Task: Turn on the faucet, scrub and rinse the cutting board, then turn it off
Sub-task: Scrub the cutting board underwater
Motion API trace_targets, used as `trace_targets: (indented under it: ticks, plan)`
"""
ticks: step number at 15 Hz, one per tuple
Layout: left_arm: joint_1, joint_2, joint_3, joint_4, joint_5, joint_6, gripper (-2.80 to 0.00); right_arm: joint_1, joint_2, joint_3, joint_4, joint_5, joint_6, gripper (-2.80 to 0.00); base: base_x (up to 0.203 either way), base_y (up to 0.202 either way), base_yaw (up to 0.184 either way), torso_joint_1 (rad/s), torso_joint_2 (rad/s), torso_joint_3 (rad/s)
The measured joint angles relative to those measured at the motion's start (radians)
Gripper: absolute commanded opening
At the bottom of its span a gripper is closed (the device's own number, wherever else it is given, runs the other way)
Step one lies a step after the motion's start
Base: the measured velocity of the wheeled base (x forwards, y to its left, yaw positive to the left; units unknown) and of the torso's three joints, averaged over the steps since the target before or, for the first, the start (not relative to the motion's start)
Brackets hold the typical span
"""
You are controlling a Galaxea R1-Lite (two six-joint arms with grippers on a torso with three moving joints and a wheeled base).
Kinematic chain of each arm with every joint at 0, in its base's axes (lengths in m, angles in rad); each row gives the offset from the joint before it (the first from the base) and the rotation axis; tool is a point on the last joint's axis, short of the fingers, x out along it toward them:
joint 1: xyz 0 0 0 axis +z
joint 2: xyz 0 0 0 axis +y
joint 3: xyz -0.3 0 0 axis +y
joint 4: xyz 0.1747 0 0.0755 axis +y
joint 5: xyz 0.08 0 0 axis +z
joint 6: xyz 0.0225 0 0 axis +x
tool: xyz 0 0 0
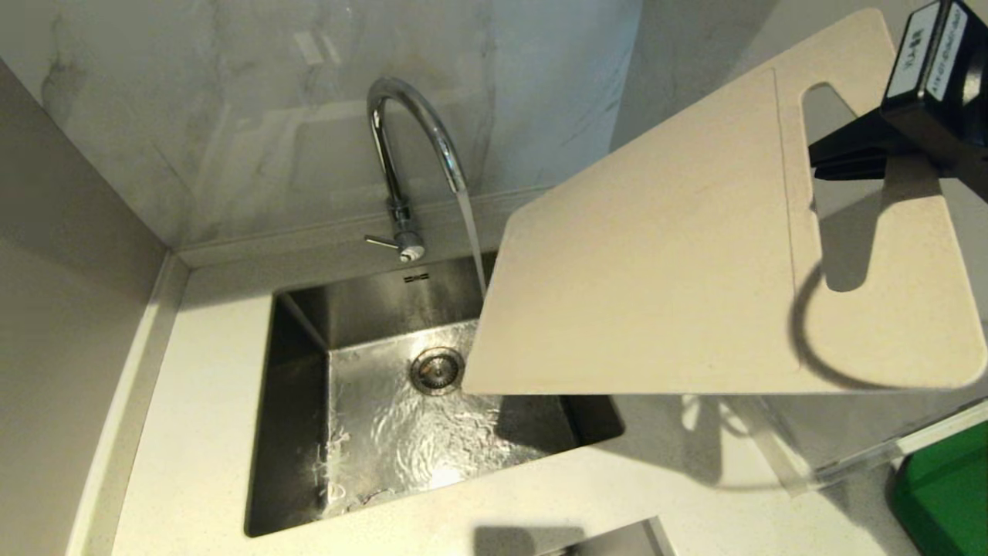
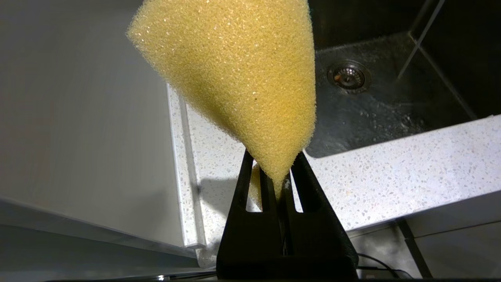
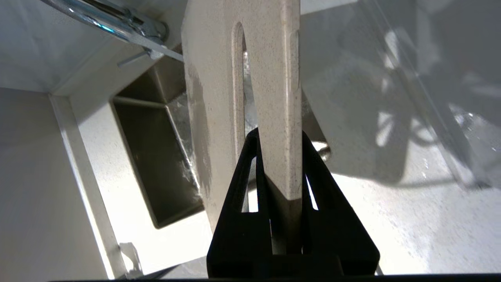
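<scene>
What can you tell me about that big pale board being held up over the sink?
The cutting board is a large, flat, cream-beige rectangle with rounded corners, plastic by the look of it, finely speckled, with a long slot handle near one end. It is held in the air, tilted, its lower corner over the sink beside the stream running from the faucet. The right gripper clamps the strip beside the slot between its black fingers. Nothing else touches it; whether the water reaches it is unclear.

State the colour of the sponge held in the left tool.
Yellow: the sponge shows best in the left wrist view, pinched in the left tool.
</scene>
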Motion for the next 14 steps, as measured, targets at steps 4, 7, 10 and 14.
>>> trace_targets:
  ticks: [4, 7, 10, 14]
  plan:
    - [0.0, 0.035, -0.127, 0.076, -0.067, 0.018, -2.8, 0.0, -0.042, 0.005, 0.048, 0.002, -0.025, -2.8, 0.0, 0.0, 0.0, 0.0, 0.0, 0.0]
    - [0.0, 0.18, -0.307, 0.114, -0.158, 0.026, -2.8, 0.0, -0.059, 0.015, 0.054, 0.008, -0.026, -2.8, 0.0, 0.0, 0.0, 0.0, 0.0, 0.0]
    - [0.0, 0.423, -0.512, 0.119, -0.272, 0.069, -2.8, 0.001, -0.066, 0.017, 0.054, 0.009, -0.027, -2.8, 0.0, 0.0, 0.0, 0.0, 0.0, 0.0]
    - [-0.013, 0.803, -0.799, 0.115, -0.54, 0.104, -2.8, 0.002, -0.067, 0.017, 0.048, 0.015, -0.041, -2.8, 0.0, 0.0, 0.0, 0.0, 0.0, 0.0]
